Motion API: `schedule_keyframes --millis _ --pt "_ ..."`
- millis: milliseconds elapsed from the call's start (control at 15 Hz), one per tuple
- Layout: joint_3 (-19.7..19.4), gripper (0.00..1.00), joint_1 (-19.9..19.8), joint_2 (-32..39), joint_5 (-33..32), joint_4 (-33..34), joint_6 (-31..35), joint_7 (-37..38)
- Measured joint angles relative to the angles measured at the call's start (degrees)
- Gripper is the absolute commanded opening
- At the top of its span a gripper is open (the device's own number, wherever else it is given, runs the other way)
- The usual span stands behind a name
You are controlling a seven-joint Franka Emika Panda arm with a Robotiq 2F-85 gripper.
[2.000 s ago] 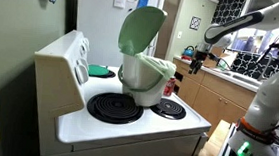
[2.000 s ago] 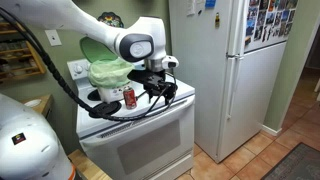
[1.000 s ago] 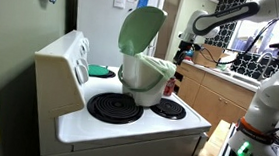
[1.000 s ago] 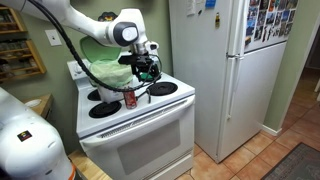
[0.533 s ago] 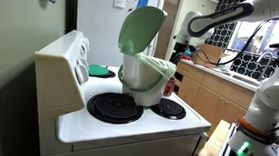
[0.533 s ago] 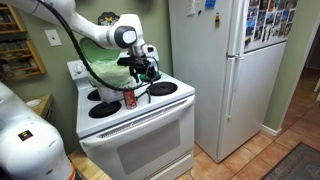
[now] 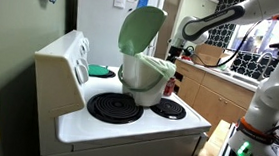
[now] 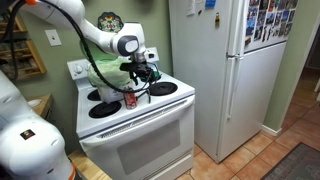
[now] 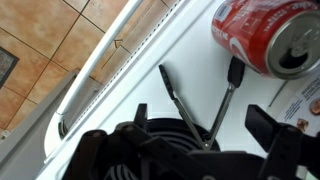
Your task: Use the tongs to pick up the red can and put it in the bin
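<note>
The black Robotiq gripper [image 9: 190,152] hovers with its jaws spread wide, holding nothing, above the slim dark tongs [image 9: 178,100] on the white stove top [image 9: 190,50]. The dark-red drinks can [image 9: 262,35] sits just beyond the tong tips, beside the white, green-lidded bin [image 7: 151,84]. Centre both tong arms between the fingers before closing.

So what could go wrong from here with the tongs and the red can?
1. The dark-red drinks can sits beside one tip of the slim dark tongs, not between the two; closing may miss or push it.
2. It stands near the white stove's front edge, so a push could drop it.
</note>
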Motion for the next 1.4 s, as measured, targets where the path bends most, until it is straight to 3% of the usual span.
schedule_keyframes --millis 533,1000,1400 --pt "2.61 1.00 1.41 10.60 -2.23 4.99 7.99 -0.99" --pt "2.81 1.00 1.38 11.81 -1.45 6.44 8.06 -1.11" --pt "3.92 1.00 1.40 18.26 -2.97 11.45 7.66 0.27"
